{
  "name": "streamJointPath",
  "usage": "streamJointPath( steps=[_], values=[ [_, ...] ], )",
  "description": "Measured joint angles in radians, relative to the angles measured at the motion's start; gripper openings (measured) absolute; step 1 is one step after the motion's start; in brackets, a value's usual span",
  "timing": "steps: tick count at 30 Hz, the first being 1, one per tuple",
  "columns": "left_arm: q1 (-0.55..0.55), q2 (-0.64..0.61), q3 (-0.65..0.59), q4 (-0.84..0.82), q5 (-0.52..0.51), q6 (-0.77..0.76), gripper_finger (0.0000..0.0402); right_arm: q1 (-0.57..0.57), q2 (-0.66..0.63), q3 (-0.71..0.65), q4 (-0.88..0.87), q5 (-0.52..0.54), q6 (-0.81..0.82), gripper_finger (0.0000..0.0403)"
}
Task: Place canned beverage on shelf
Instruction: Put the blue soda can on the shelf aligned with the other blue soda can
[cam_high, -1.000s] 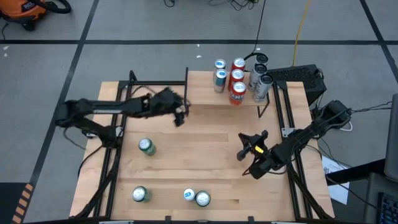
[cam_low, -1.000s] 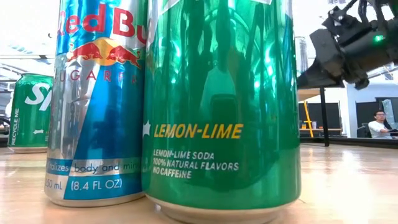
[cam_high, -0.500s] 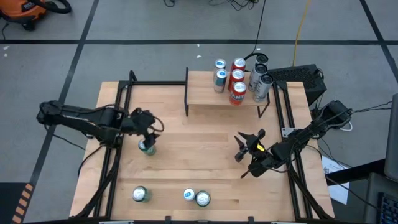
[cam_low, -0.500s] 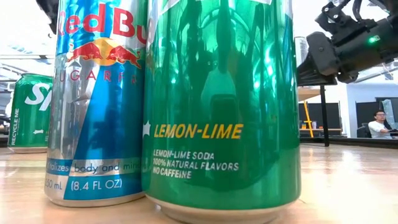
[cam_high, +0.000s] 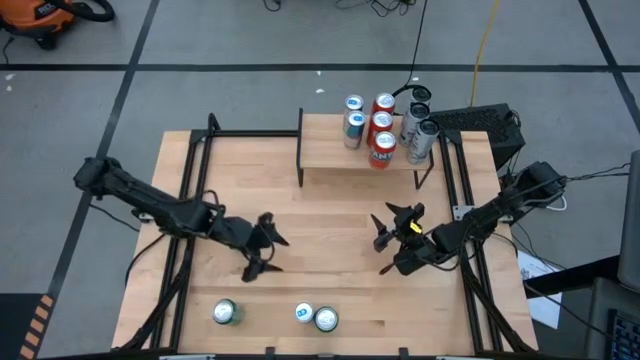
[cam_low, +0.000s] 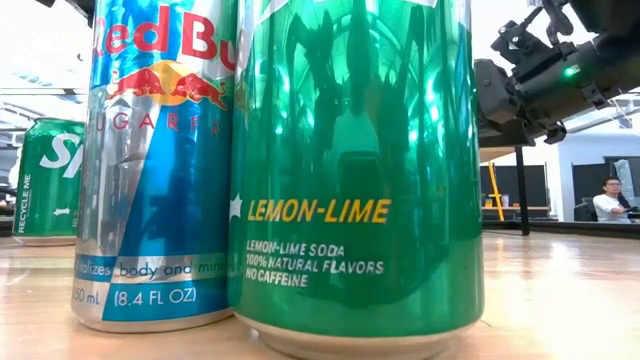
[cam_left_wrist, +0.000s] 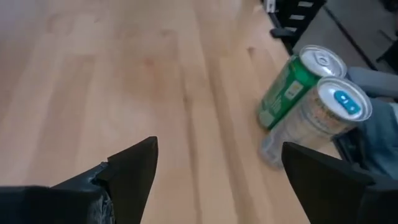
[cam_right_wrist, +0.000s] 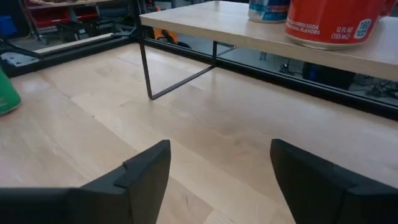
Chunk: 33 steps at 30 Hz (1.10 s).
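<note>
The shelf (cam_high: 350, 158), a light-wood board on black supports, stands at the table's far side with several cans (cam_high: 381, 130) on it. Three cans stand at the near edge: a green one (cam_high: 224, 312), a blue-and-silver one (cam_high: 304, 313) and another green one (cam_high: 326, 320). My left gripper (cam_high: 262, 250) hangs open over the table's left middle, pointing right across bare wood, nothing between its fingers (cam_left_wrist: 134, 168). My right gripper (cam_high: 392, 230) is open at the right middle, facing the shelf (cam_right_wrist: 249, 28), nothing between its fingers (cam_right_wrist: 146, 171).
The low view is filled by the blue-and-silver can (cam_low: 155, 160) and a green lemon-lime can (cam_low: 355, 170), with another green can (cam_low: 50, 180) behind at the left. Black frame rails (cam_high: 190, 200) run along both table sides. Bare wood lies between the grippers.
My left gripper has swung from the shelf's left end toward the near edge and the table's middle, passing over a green can at mid-left, and has stayed open. My left arm now covers that can's spot. My right gripper has opened, nearly in place.
</note>
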Motion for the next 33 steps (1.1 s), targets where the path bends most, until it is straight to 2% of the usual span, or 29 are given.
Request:
streamJointPath(
  steps=[3, 7, 11, 17, 21, 27, 33],
  values=[
    [-0.025, 0.082, 0.000, 0.115, 0.006, 0.002, 0.0341, -0.008, -0.001, 0.000, 0.002, -0.040, 0.002, 0.0266],
    [-0.063, 0.184, 0.000, 0.269, 0.078, 0.001, 0.0341, -0.014, -0.001, 0.000, 0.003, -0.066, 0.002, 0.0266],
    [-0.103, 0.225, 0.000, 0.352, 0.075, -0.028, 0.0341, -0.020, 0.000, 0.000, 0.006, -0.066, 0.002, 0.0266],
    [-0.191, 0.227, 0.000, 0.374, -0.064, -0.084, 0.0341, -0.020, 0.000, 0.000, 0.010, -0.099, 0.002, 0.0266],
    [-0.274, 0.281, 0.001, 0.436, -0.183, -0.082, 0.0341, -0.019, 0.000, 0.000, 0.011, -0.125, 0.002, 0.0265],
    [-0.341, 0.419, 0.005, 0.681, -0.204, -0.052, 0.0341, -0.017, 0.000, 0.000, 0.032, -0.137, 0.002, 0.0265],
    [-0.347, 0.508, 0.046, 0.686, -0.287, -0.005, 0.0341, -0.017, 0.000, 0.001, 0.056, -0.196, 0.037, 0.0265]
  ],
)
